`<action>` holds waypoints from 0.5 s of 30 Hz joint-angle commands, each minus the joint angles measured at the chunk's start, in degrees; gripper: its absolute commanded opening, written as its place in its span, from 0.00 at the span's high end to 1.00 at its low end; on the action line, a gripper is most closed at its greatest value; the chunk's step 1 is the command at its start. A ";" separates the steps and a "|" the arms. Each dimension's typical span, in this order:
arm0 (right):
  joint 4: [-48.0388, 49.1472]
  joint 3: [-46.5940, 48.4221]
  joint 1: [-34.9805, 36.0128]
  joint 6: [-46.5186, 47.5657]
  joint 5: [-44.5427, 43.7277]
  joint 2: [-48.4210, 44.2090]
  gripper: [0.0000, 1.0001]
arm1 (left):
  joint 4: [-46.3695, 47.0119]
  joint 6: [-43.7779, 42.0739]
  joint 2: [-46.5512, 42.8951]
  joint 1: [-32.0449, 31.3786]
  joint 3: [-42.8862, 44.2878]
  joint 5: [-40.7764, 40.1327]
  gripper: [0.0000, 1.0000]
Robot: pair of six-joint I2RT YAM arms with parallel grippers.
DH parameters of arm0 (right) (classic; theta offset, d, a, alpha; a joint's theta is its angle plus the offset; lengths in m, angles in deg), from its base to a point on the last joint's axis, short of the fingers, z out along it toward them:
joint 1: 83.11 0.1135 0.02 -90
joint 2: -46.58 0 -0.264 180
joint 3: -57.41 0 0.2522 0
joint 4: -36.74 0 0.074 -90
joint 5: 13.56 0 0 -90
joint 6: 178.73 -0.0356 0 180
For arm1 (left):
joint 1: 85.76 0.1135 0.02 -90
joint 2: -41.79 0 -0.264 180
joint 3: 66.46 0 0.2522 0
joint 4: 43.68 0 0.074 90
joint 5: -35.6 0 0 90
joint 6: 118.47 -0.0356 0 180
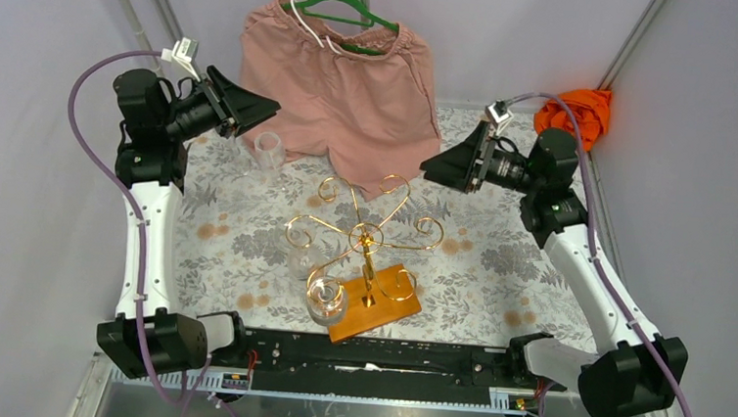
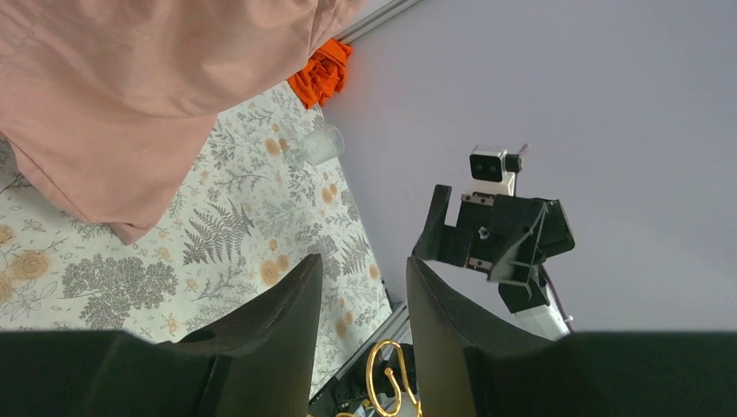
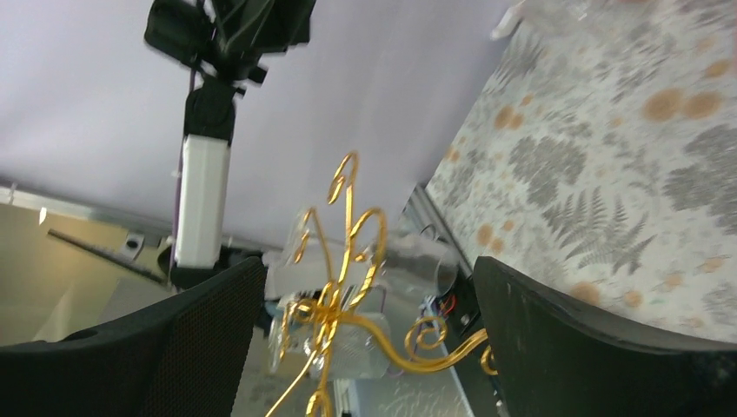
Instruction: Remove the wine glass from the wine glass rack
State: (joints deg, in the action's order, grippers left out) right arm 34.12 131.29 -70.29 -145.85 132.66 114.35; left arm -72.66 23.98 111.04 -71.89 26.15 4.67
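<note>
Black fingers [image 3: 200,339] of the right gripper [image 3: 369,265] are spread wide with nothing held. The gold scrolled metal wine glass rack [image 3: 330,311] shows right in the gap, but it's apart from both pads. Over at the back left, the left gripper [image 2: 363,261] is only narrowly parted, empty too, and well apart from the rack.

From above, two clear wine glasses hang on the rack's near-left scrolls. One [image 1: 326,299] is just beside the orange-brown wooden base [image 1: 377,315], the other [image 1: 301,259] is behind it (hard to see, all transparent). A third clear glass [image 1: 268,149] stands on the floral tablecloth [image 1: 498,267] near the left gripper, can't tell if it has a stem.

The rack sits close to the cloth's near edge, with bare cloth on either side. The back is tighter: one pair of pink shorts [image 1: 339,89] on one green hanger [image 1: 345,9] hangs near the rear scrolls. One orange rag [image 1: 576,110] sits in the back right corner.
</note>
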 commanded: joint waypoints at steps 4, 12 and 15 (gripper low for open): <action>3.06 0.52 10.71 -2.50 -0.24 -1.43 0.08 | 3.64 -0.08 -1.33 0.02 -0.24 2.44 0.52; 8.07 -2.11 13.55 -5.59 -2.08 1.33 0.26 | 3.53 -0.41 -1.46 0.03 -0.48 2.97 0.52; 11.61 -2.73 14.36 -7.56 -1.95 2.77 0.36 | 3.71 -0.42 -1.42 0.02 -0.83 3.11 0.52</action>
State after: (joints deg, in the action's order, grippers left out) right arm 38.99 129.39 -57.15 -150.07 131.13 115.46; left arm -72.18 23.93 110.45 -71.89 26.13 6.13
